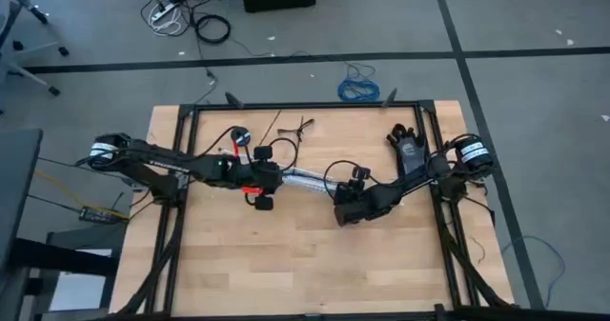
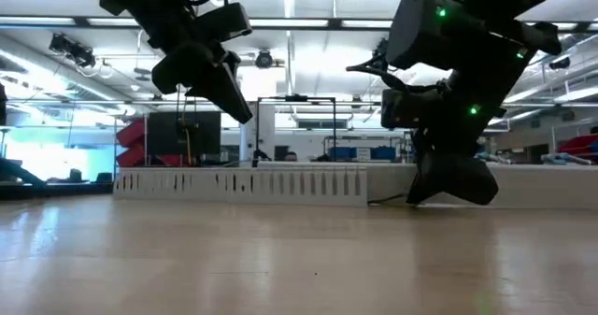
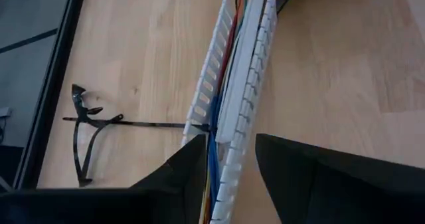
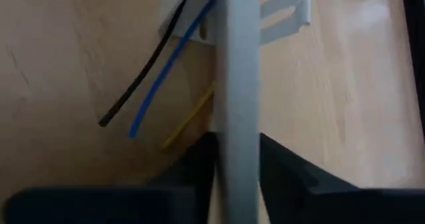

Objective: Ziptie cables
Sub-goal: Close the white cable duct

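Observation:
A white slotted strip (image 1: 307,180) lies flat in mid-table. Thin wires (image 3: 214,151), blue, red and yellow, run along inside it. Black, blue and yellow wire ends (image 4: 156,94) stick out at its right end. My left gripper (image 3: 229,164) is open above the strip's left end, one finger on each side. The low view shows its tips (image 2: 238,109) clear above the strip (image 2: 243,182). My right gripper (image 4: 236,157) is shut on a smooth bar past the strip's right end, down at the table (image 2: 448,189). My right gripper pinches a pale smooth bar (image 4: 236,117) of the strip between its two fingers, just past the end where the wire tips come out. The fingers come from above, slanting down, and lie across the bar. The strip rests on the table.
Black zip ties (image 1: 297,126) lie on the wood toward the far edge. One long tie (image 3: 133,123) reaches the strip's side. A black frame (image 1: 305,107) borders the tabletop. A blue coiled cable (image 1: 359,88) lies on the floor beyond. Bare wood lies toward the near edge.

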You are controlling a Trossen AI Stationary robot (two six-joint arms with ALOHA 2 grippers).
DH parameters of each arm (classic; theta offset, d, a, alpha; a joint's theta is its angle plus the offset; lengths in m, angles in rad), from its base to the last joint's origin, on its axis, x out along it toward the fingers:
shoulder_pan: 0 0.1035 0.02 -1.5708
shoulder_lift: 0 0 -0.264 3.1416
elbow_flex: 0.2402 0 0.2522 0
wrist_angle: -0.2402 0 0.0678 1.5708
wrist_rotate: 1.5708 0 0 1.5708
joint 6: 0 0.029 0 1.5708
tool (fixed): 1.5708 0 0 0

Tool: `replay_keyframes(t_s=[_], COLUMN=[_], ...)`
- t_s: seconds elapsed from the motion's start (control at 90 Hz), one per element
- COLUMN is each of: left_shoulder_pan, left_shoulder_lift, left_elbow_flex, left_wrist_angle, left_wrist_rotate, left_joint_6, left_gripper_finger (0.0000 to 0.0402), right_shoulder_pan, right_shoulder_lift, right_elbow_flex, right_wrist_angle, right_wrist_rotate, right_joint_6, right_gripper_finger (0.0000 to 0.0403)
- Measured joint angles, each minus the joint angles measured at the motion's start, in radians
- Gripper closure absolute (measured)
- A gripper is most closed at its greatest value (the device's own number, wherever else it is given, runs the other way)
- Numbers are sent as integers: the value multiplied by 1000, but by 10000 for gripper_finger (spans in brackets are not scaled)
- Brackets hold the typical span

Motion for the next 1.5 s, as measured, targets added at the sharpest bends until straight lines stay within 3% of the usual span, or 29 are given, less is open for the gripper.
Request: replay_keyframes(t_s=[0.144,0.333,0.511,0.722,0.933,1.033,1.111,1.256,1.367,1.5], left_shoulder_pan=[0,0,0,0,0,3,9,28,46,48], left_shoulder_lift=[0,0,0,-6,-123,-221,-296,-382,-391,-392], left_elbow_flex=[0,0,0,0,-8,-42,-98,-206,-235,-232], left_wrist_angle=[0,0,-9,-71,-112,-56,46,314,392,440], left_wrist_rotate=[0,-1,-22,-42,-44,-28,47,148,229,297], left_joint_6=[0,0,1,6,3,4,4,-24,-60,-84], left_gripper_finger=[275,275,275,275,275,275,275,275,275,275], right_shoulder_pan=[0,-1,2,2,3,3,-1,-36,-71,-104], right_shoulder_lift=[0,-2,-45,-185,-325,-403,-478,-588,-601,-576], right_elbow_flex=[3,84,192,220,218,174,105,-54,-132,-153], right_wrist_angle=[-1,-56,-199,-402,-511,-462,-351,0,208,254], right_wrist_rotate=[-13,-50,-164,-202,-265,-264,-273,-427,-541,-581], right_joint_6=[-5,-25,-35,55,102,100,85,13,-40,-69], right_gripper_finger=[395,399,400,401,402,402,402,402,402,402])
